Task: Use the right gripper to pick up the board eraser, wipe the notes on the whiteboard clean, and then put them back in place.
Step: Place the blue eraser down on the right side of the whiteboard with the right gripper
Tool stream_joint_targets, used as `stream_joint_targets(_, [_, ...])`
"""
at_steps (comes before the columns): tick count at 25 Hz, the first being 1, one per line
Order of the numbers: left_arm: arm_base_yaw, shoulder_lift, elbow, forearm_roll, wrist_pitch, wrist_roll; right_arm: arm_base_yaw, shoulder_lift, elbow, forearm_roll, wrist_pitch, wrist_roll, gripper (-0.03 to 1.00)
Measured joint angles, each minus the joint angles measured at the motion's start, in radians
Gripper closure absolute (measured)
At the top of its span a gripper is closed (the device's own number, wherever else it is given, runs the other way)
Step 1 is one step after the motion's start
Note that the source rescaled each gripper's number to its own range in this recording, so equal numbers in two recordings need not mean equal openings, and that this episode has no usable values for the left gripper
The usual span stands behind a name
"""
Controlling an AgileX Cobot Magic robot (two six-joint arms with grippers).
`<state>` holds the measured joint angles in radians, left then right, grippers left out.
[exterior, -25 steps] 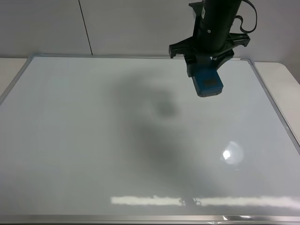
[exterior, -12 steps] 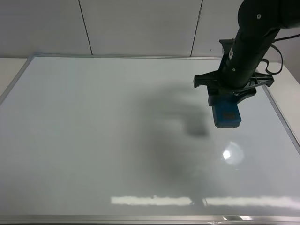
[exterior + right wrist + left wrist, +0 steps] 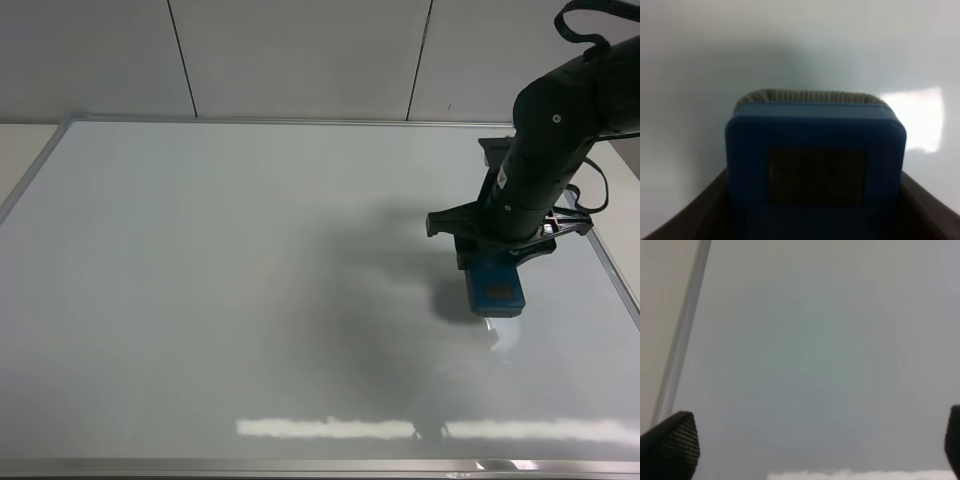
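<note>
The whiteboard (image 3: 200, 280) fills the exterior high view; its surface shows no red notes. My right gripper (image 3: 492, 266) is over the board's right part, shut on the teal-blue board eraser (image 3: 497, 288), which hangs close above the board over its own shadow. In the right wrist view the eraser (image 3: 815, 165) sits between the fingers (image 3: 685, 222), its grey felt edge toward the board. In the left wrist view my left gripper (image 3: 812, 445) is open and empty above the whiteboard (image 3: 815, 340), near its silver frame (image 3: 682, 340). The left arm is out of the exterior high view.
A tiled wall (image 3: 300, 50) stands behind the board. Beige table shows past the frame at the far left (image 3: 20, 140) and far right (image 3: 615, 160). Light glare lies along the board's front edge (image 3: 340, 428).
My right arm has carried the eraser from the board's far edge toward the right and nearer, and has lowered it close to the surface.
</note>
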<state>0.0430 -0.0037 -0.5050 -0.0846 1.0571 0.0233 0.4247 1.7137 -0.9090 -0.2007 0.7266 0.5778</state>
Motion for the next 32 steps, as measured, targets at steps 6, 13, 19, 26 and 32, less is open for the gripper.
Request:
stream_joint_targets(6, [0.0,0.0,0.0,0.0,0.0,0.0,0.0,0.0,0.006,-0.004,-0.001,0.008,0.97])
stream_joint_targets(13, [0.0,0.0,0.0,0.0,0.0,0.0,0.0,0.0,0.006,-0.005,-0.015,0.008,0.97])
stream_joint_targets(19, [0.0,0.0,0.0,0.0,0.0,0.0,0.0,0.018,0.006,-0.032,-0.022,0.009,0.97])
stream_joint_targets(26, [0.0,0.0,0.0,0.0,0.0,0.0,0.004,0.062,0.006,-0.052,-0.07,0.009,0.97])
stream_joint_targets(32, [0.0,0.0,0.0,0.0,0.0,0.0,0.004,0.094,0.006,-0.049,-0.101,0.008,0.97])
